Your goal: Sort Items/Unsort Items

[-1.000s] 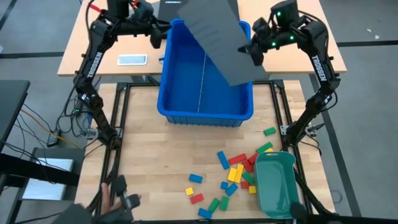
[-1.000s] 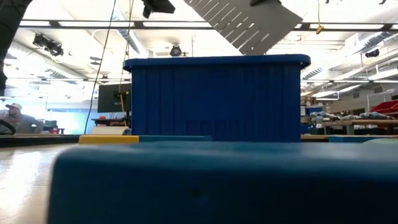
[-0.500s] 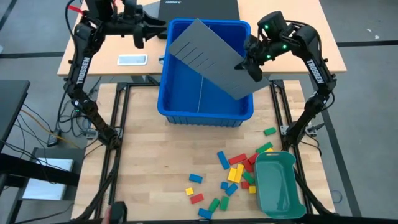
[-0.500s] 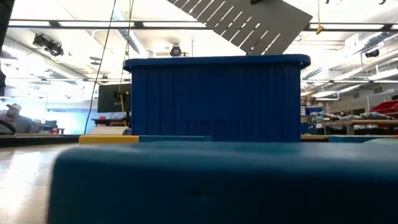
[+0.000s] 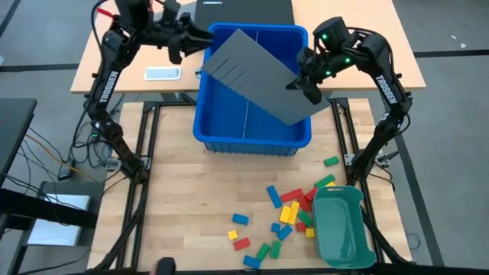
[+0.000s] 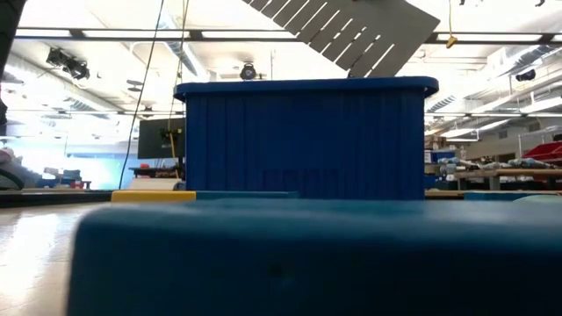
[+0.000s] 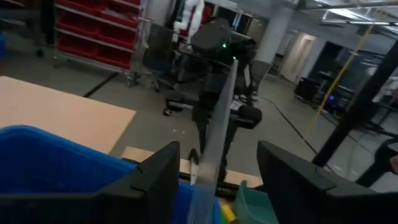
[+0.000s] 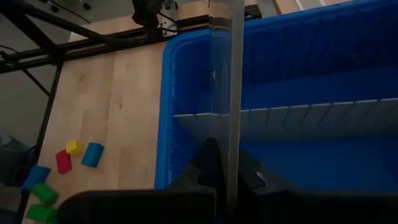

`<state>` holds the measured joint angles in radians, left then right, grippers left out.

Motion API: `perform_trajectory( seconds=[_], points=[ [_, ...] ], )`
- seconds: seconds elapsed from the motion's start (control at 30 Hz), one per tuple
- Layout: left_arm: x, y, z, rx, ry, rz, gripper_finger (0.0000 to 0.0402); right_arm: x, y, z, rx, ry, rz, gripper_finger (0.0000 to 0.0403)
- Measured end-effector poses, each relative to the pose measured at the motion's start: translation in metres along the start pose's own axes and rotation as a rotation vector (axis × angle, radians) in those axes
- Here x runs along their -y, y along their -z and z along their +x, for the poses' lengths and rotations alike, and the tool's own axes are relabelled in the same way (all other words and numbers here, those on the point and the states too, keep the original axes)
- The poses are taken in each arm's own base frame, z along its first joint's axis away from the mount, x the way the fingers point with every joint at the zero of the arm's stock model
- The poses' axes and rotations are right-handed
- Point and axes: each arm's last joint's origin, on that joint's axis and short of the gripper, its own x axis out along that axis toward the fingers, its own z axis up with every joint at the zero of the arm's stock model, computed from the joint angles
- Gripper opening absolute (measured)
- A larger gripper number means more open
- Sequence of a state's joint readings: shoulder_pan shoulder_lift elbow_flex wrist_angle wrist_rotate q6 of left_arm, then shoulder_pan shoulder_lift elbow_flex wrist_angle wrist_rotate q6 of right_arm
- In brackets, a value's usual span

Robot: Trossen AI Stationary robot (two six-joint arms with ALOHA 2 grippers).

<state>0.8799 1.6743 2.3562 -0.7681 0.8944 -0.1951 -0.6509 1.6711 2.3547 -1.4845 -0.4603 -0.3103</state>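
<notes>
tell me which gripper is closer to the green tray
Right. The right gripper is over the blue bin's right side, clamped on the grey sheet; the left gripper is at its far left corner, farther from the green tray.

Red, yellow, green and blue toy blocks [image 5: 289, 215] scattered loose on the wooden tabletop, some touching

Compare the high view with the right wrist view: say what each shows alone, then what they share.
Only the high view: the teal tray, the left gripper open near the sheet's far corner, and a phone on the desk.
Only the right wrist view: the slots of the divider standing inside the bin, and the sheet seen edge-on.
Both: the blue bin, the grey slotted sheet held by the right gripper, and scattered blocks on the wooden table.
</notes>
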Motion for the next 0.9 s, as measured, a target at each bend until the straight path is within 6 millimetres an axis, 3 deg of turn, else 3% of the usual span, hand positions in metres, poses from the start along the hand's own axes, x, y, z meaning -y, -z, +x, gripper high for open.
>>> perform_trajectory(
  seconds=[0.63, 0.77, 0.9],
  points=[
    [-0.003, 0.024, 0.060, -0.103, 0.131, 0.035, 0.0204, -0.007, 0.000, 0.003, -0.022, -0.007, -0.010, 0.0002],
    [0.004, 0.031, 0.077, -0.116, 0.163, 0.154, 0.0165, -0.006, 0.000, 0.003, -0.029, -0.005, -0.007, 0.0002],
    [0.011, 0.034, 0.086, -0.113, 0.146, 0.270, 0.0080, -0.006, 0.000, 0.003, -0.020, -0.005, -0.013, 0.0003]
  ],
)
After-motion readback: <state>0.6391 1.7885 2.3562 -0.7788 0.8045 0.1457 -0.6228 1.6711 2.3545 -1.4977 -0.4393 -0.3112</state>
